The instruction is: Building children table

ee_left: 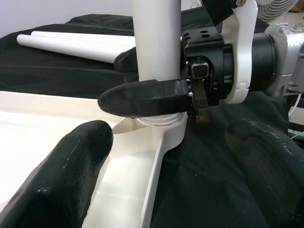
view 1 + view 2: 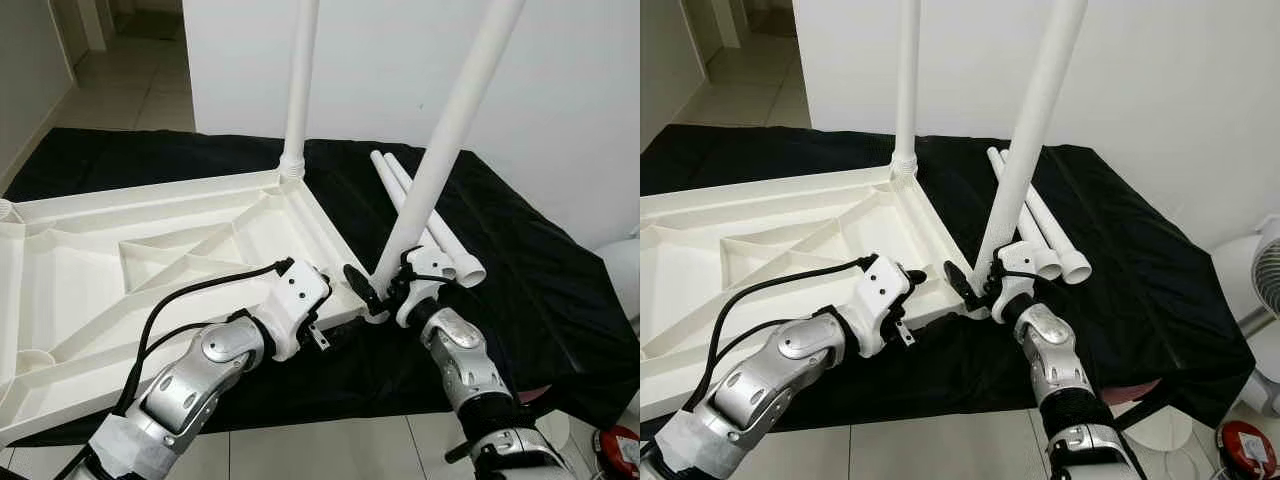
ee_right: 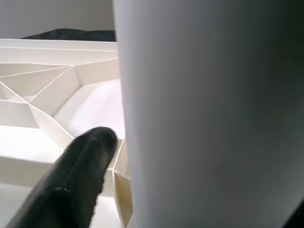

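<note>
The right gripper (image 2: 383, 293) stood open around a tilted white leg (image 2: 445, 140) at the upturned tabletop (image 2: 120, 250) corner — the left gripper (image 1: 166, 161) hovered beside, fingers spread.

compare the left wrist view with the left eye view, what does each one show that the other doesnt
Left wrist view: the corner socket close up, with the tilted leg's base sitting in it, and the left hand's open fingers.

Left eye view: an upright leg already fitted at the far corner, both silver arms, and the tiled floor.

Both: the right hand open around the tilted leg, the upturned white tabletop, spare legs and the black cloth.
</note>
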Controlling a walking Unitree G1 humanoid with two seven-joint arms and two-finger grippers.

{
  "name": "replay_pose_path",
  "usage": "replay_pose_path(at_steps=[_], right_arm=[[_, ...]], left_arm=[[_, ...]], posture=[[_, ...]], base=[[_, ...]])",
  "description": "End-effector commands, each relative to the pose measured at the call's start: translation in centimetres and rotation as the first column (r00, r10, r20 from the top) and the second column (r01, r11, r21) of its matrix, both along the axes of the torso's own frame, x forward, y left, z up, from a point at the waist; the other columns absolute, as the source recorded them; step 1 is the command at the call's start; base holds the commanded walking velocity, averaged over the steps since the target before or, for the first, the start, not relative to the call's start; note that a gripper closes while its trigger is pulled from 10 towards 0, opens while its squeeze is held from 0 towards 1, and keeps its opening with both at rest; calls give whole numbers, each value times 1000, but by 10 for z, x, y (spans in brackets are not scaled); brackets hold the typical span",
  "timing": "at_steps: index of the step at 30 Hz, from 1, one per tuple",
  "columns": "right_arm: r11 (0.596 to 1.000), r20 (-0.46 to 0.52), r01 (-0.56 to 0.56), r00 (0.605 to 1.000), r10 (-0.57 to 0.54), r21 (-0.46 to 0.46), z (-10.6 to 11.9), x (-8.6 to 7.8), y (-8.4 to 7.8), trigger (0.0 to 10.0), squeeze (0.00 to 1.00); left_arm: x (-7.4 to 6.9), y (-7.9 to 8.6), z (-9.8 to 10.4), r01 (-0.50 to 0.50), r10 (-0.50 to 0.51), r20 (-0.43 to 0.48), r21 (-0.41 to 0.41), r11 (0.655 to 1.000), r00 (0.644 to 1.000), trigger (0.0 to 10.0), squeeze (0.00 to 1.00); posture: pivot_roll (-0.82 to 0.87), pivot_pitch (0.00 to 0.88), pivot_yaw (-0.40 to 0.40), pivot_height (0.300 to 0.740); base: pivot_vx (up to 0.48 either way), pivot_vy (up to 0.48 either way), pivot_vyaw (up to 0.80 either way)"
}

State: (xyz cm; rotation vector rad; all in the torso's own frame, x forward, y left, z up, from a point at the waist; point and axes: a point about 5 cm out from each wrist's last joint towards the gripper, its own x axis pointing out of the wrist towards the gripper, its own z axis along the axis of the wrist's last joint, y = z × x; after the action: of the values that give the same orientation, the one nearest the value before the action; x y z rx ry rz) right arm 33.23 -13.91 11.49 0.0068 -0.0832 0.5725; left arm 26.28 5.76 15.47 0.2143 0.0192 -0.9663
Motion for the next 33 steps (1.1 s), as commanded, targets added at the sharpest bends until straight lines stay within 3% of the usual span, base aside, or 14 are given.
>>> replay_pose_path(at_steps=[1,2,3,4,16,17,27,33], right_arm=[[1000,3,-15,1000,16,-14,0,2,-2,4275,0],[1000,3,-15,1000,16,-14,0,2,-2,4275,0],[999,1,-32,1000,32,-20,-1,2,-1,1098,0],[999,-3,-41,999,41,-25,-3,3,-2,0,0],[997,-13,-64,998,63,-43,-8,2,-5,0,0],[997,-22,-57,998,56,-43,-10,2,-6,10000,0],[999,-64,6,998,-9,-45,-18,1,-7,10000,0],[982,-115,176,976,-183,-72,-24,-2,-2,10000,0]], left_arm=[[-7,-5,0,117,-117,-21,8,993,993,10000,0],[-7,-5,0,117,-117,-21,8,993,993,10000,0],[-6,-5,0,115,-115,-20,9,993,993,10000,0],[-6,-4,0,112,-112,-18,9,994,994,10000,0],[-5,-4,1,109,-109,-13,9,994,994,10000,0],[-5,-4,1,110,-110,-13,10,994,994,10000,0],[-6,-5,1,116,-115,-16,9,993,993,10000,0],[-7,-7,-1,121,-121,-20,8,993,992,10000,0]], posture=[[29,0,-104,740],[29,0,-104,740],[33,0,-106,740],[34,0,-108,740],[29,0,-104,740],[27,0,-102,740],[23,0,-102,740],[19,0,-110,740]], base=[[0,0,0],[0,0,0],[0,0,0],[0,0,0],[0,0,0],[0,0,0],[0,0,0],[0,0,0]])
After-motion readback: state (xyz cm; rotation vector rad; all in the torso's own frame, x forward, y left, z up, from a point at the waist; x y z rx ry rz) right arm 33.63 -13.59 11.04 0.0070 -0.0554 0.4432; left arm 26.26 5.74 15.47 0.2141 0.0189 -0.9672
